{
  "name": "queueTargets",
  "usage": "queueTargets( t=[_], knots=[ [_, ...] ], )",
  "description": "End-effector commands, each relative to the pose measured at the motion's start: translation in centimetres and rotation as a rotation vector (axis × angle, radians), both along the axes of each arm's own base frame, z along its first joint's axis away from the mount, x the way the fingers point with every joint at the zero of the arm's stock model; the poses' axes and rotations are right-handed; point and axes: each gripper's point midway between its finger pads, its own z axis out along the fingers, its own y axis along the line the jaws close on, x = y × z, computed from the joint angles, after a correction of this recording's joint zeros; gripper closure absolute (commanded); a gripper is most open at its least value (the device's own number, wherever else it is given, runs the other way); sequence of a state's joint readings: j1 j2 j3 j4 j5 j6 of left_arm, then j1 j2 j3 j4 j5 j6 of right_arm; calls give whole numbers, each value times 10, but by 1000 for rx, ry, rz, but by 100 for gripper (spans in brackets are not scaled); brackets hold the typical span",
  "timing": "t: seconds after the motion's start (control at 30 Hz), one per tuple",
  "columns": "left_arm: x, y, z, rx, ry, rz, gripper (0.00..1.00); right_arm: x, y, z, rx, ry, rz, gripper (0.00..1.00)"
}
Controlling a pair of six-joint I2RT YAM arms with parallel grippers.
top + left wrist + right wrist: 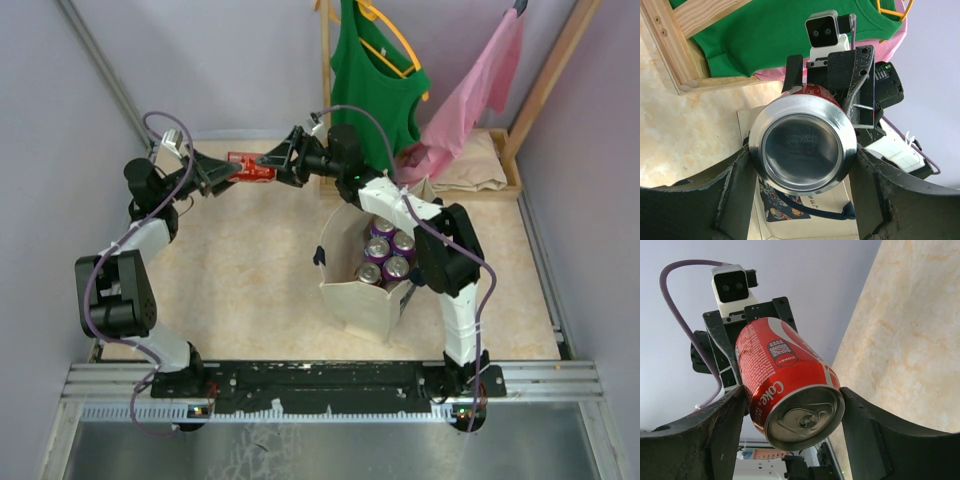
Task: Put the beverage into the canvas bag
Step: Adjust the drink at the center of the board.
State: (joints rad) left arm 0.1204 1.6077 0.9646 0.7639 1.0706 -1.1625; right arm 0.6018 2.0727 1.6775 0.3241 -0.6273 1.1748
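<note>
Beige tabletop [250, 290] lies under a red cola can [252, 167] held in the air, left of and beyond the canvas bag [350, 298]. The can lies level, its long axis running from arm to arm. The left gripper [235, 172] is closed on the base end and the right gripper [268, 168] on the tab end. The bag stands open-topped beside the right arm, purple cans [388, 255] inside, so the right arm is the nearer carrier.

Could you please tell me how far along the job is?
Done: five purple cans stand in the canvas bag. In hand: a red Coke can, held aloft between the left end effector and right end effector, both closed on it. Left: carrying it over and lowering it into the bag.
</note>
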Motion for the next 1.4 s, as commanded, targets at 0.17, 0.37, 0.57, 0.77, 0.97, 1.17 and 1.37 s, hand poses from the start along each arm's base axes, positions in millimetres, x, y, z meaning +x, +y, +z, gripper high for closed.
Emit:
queueTargets(
  t=[0.17,0.37,0.57,0.77,0.97,1.17,1.37],
  knots=[
    [-26,-16,24,-2,-178,-117,98,-16,-8,79,159,-186,26,71],
    [-32,-18,37,-22,-210,-164,100,-20,-10,90,262,-185,79,55],
    [-32,-18,37,-30,-206,-166,100,-22,-7,93,308,-179,107,48],
    [-32,-20,37,-34,-202,-165,100,-24,-3,88,299,-173,131,42],
    [-33,-24,36,-36,-200,-178,100,-31,7,85,288,-179,175,34],
    [-35,-33,36,-42,-201,-202,100,-40,15,82,281,-194,228,26],
    [-36,-36,38,-42,-208,-218,100,-44,20,68,231,-184,262,25]
  ],
)
